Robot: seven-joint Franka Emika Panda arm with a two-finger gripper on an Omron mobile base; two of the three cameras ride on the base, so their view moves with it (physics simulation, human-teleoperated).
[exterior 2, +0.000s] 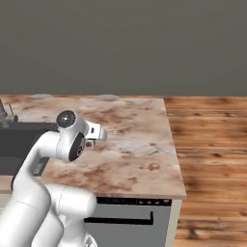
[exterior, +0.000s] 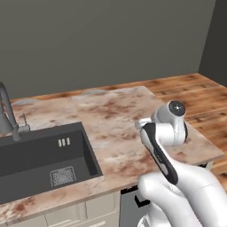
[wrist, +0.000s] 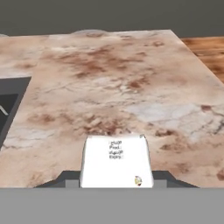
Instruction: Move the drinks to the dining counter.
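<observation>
Marbled beige-brown dining counter point(exterior: 119, 119) spans the frame's middle, its dark sink basin point(exterior: 40, 155) at lower left holding nothing but a drain grate point(exterior: 62, 176), grey faucet point(exterior: 8, 115) beside. At the hand view's bottom, the gripper point(wrist: 116, 183) clasps a whitish bottle point(wrist: 116, 162).

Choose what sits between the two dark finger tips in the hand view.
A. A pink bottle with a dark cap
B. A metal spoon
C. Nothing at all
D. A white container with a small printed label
D: in the hand view a white container with a small printed label sits squarely between the two dark tips of the gripper, with the marbled dining counter spread out beyond it.
</observation>
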